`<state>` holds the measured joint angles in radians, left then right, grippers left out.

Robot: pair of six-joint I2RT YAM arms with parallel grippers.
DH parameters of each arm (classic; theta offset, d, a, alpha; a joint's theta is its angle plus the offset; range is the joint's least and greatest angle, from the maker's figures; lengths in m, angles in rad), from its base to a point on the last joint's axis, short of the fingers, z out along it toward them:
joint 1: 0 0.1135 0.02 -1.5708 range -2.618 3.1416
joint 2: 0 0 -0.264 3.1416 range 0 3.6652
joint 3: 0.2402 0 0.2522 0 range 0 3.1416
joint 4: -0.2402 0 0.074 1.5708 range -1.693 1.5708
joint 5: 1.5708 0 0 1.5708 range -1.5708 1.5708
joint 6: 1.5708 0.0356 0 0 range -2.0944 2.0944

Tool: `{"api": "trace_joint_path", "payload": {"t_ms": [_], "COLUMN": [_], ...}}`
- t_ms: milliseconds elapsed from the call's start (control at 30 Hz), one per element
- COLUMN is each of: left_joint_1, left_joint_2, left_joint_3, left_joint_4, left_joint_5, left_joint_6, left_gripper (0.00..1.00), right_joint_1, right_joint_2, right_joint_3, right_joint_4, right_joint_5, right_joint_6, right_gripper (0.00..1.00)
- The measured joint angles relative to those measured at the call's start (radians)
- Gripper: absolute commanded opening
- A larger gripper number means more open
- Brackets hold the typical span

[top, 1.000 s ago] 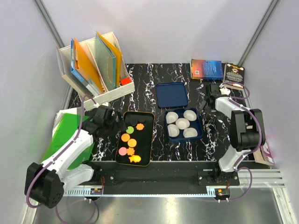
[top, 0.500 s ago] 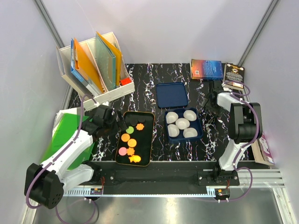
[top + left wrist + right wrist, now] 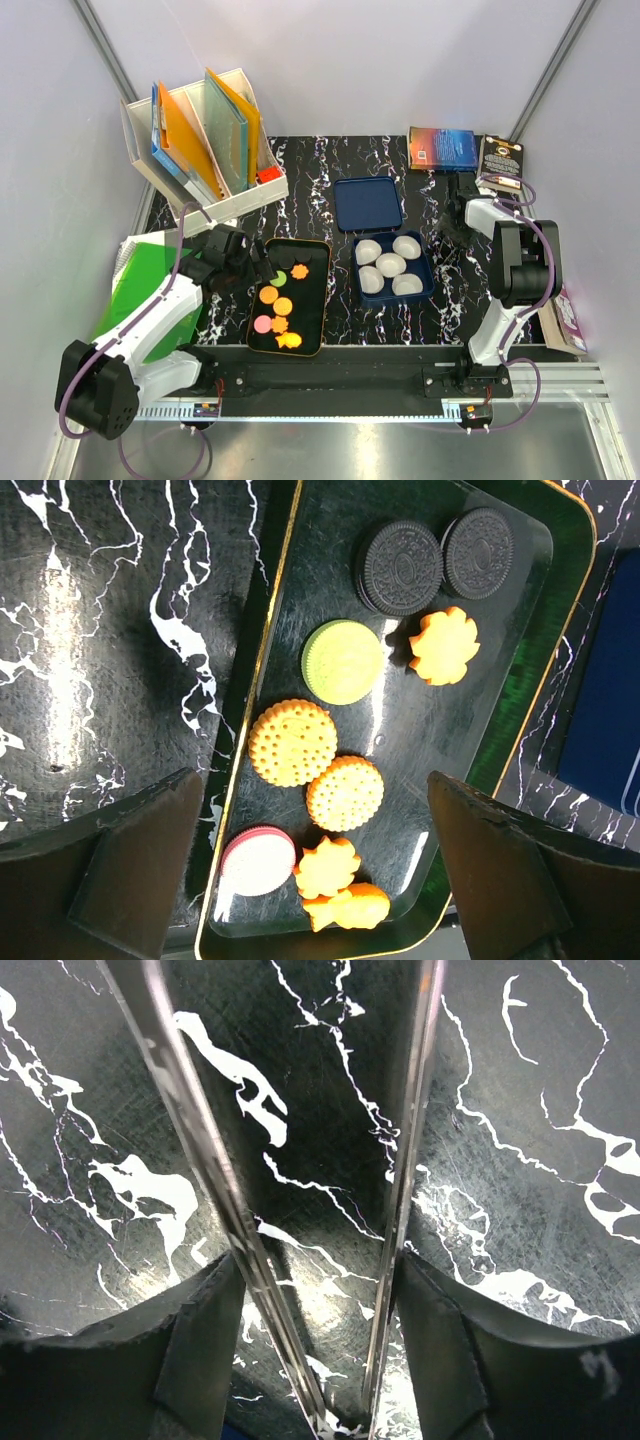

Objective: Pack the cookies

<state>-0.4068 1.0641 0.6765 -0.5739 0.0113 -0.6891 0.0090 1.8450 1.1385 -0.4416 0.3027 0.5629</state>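
several cookies [image 3: 345,792] lie on the tray [image 3: 482,712] beneath the left gripper [image 3: 315,825].

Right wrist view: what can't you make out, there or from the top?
- Right wrist: two shiny metal strips run off top and bottom; whether the fingers press them is unclear.
- Top: right gripper too small and dark to read.
- Top: two dark cookies blend into the black tray.
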Motion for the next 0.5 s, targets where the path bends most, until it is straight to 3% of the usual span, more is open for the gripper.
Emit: {"api": "trace_joint_path", "payload": {"t_ms": [133,200,467,500], "left_joint_1": [0.000,0.000,0.000,0.000], "left_joint_2": [0.000,0.000,0.000,0.000], "left_joint_3": [0.000,0.000,0.000,0.000], "left_joint_4": [0.000,0.000,0.000,0.000], "left_joint_5": [0.005,0.006,0.012,0.013], "left_joint_6": [0.000,0.000,0.000,0.000], "left_gripper": [0.99,0.99,0.99,0.99], "right_joint_1": [-0.001,-0.001,-0.003,-0.003], "right_joint_2": [0.000,0.000,-0.040,-0.056], "right_joint_3": [0.000,0.000,-0.053,-0.071], "right_joint_4": [-0.002,-0.002,0.026,0.025], "right_joint_5": [0.000,0.000,-0.003,-0.006], "right_joint_6": [0.001,0.001,0.010,0.012], "right_gripper": [0.62,0.51,0.46,0.36]}}
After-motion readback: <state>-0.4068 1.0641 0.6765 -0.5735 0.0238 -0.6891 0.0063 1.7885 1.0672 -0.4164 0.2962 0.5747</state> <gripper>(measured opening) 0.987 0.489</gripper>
